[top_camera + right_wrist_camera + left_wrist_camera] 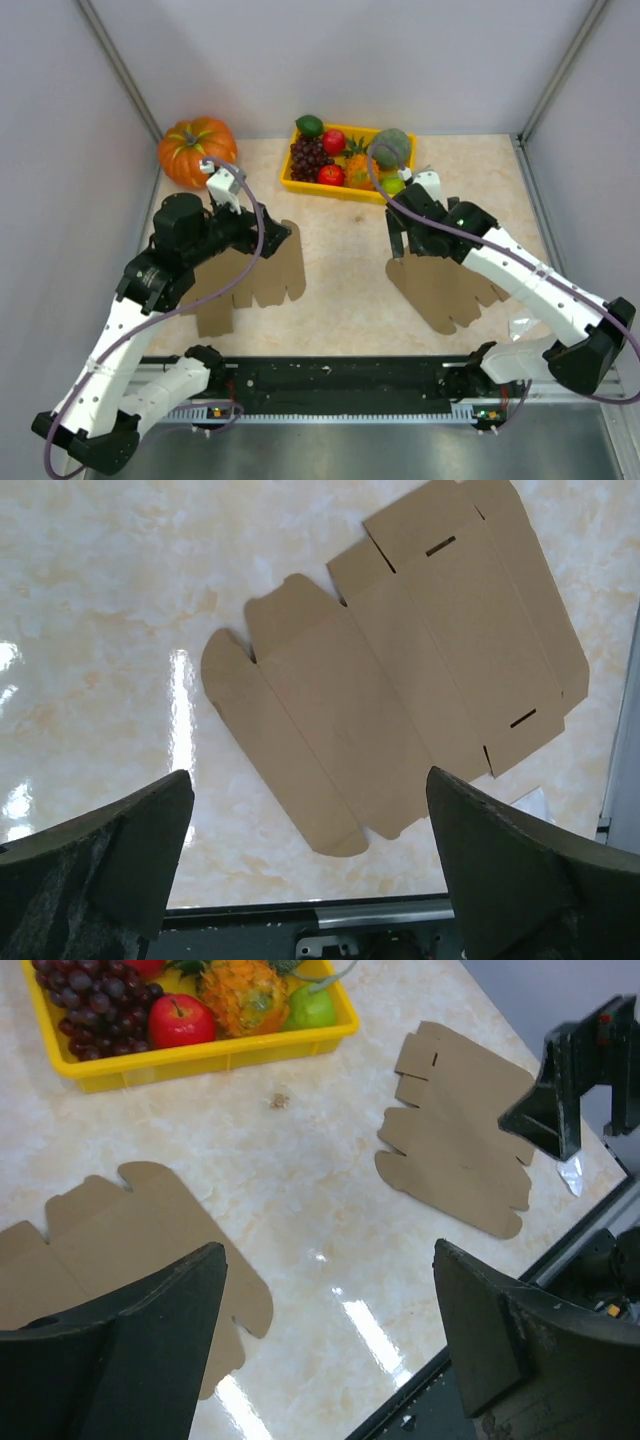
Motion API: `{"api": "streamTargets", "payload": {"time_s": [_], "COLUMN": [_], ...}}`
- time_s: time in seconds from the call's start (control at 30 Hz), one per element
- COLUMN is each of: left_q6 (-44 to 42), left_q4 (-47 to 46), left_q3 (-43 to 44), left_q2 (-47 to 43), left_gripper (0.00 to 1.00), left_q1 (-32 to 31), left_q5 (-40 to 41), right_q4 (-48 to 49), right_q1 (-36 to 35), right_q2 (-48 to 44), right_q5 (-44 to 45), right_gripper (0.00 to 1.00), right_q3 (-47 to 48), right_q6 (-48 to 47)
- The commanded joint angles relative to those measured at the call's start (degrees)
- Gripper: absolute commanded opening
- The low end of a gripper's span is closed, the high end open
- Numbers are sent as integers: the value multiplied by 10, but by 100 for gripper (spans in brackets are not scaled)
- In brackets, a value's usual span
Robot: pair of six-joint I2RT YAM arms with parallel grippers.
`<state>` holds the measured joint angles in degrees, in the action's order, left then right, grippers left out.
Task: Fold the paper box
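Note:
Two flat brown paper box blanks lie unfolded on the marble table. The left blank [262,280] [120,1230] lies partly under my left arm. Above its far right edge hovers my left gripper [274,236] [328,1260], open, with nothing between its fingers. The right blank [450,292] [400,680] [460,1140] shows slots and rounded flaps. My right gripper [397,243] [308,780] is open and empty above this blank's far left corner. It also shows in the left wrist view as a dark right gripper [560,1100] above the blank.
A yellow tray [330,190] [200,1060] with grapes, apples and other fruit stands at the back centre. An orange pumpkin [197,150] sits at the back left. A black rail [340,375] runs along the near edge. Grey walls close in both sides.

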<state>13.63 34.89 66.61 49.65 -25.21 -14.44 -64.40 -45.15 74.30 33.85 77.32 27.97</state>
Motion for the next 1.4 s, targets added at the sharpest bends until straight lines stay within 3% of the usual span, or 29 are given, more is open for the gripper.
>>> {"api": "streamTargets", "payload": {"time_s": [0.0, 0.1, 0.23, 0.3, 0.37, 0.4, 0.5, 0.63, 0.77, 0.93, 1.03, 1.17, 1.37], "left_q6": [37, 142, 216, 291, 379, 407, 499, 578, 615, 651, 665, 678, 670], "left_q4": [-68, -175, -272, -403, -494, -592, -711, -833, -836, -824, -801, -765, -800], "left_q3": [-43, -105, -159, -192, -244, -255, -252, -246, -207, -197, -191, -191, -188], "left_q2": [16, 62, 138, 191, 266, 297, 423, 524, 596, 620, 631, 636, 661], "left_gripper": [91, 92, 93, 92, 92, 93, 91, 88, 88, 85, 77, 77, 80], "left_q1": [-2, -25, -167, -201, -254, -268, -313, -353, -367, -375, -388, -403, -411], "left_q5": [-153, -258, -205, -190, -138, -127, -110, -76, -49, 43, 104, 181, 272], "right_q4": [57, 124, 229, 279, 304, 315, 346, 394, 425, 437, 443, 460, 466], "right_q1": [33, 97, 277, 369, 447, 474, 555, 600, 649, 654, 654, 654, 654], "right_q2": [-10, -35, -79, -85, -73, -65, -30, 5, 94, 156, 182, 181, 193], "right_q5": [-36, -101, -250, -292, -312, -323, -320, -275, -322, -318, -329, -368, -382], "right_gripper": [99, 99, 99, 98, 97, 94, 93, 93, 93, 91, 91, 90, 90], "right_q3": [20, -38, -179, -214, -253, -264, -287, -291, -259, -237, -242, -267, -279], "right_q6": [-5, -11, 11, 26, 41, 45, 28, -21, -38, -39, -26, -1, 10]}}
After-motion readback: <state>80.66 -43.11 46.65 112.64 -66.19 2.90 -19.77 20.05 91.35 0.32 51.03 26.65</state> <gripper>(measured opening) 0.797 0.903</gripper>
